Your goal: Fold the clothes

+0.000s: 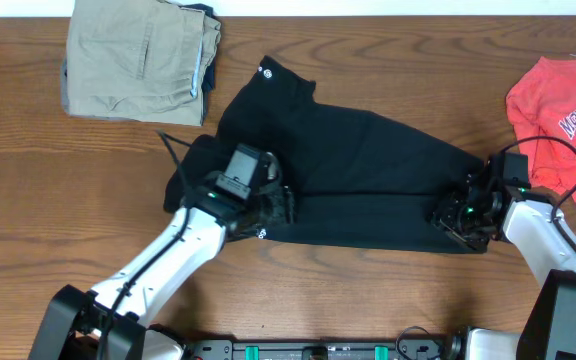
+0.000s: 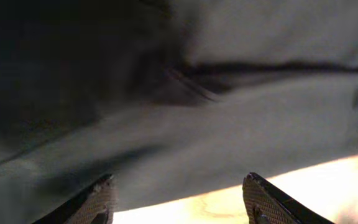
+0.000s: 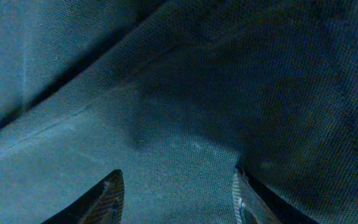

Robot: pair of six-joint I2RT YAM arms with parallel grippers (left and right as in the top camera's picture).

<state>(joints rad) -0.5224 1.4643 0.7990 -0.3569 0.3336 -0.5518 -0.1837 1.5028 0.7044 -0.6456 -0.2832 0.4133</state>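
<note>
Both claws (image 1: 271,205) (image 1: 455,214) atop black shirt (image 1: 368,160)

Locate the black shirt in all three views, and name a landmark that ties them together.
Overhead: black shirt spread across the middle, between khaki trousers and red T-shirt.
Left wrist: fills the frame above the table strip.
Right wrist: fills the whole frame.
Shared landmark: the long crease, overhead and left wrist; right wrist shows a seam, perhaps another.

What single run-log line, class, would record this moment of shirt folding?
task: fold clothes | black shirt: laid out, fold unfinished | left pincer: open at shirt's left end | right pincer: open at shirt's right end
</note>
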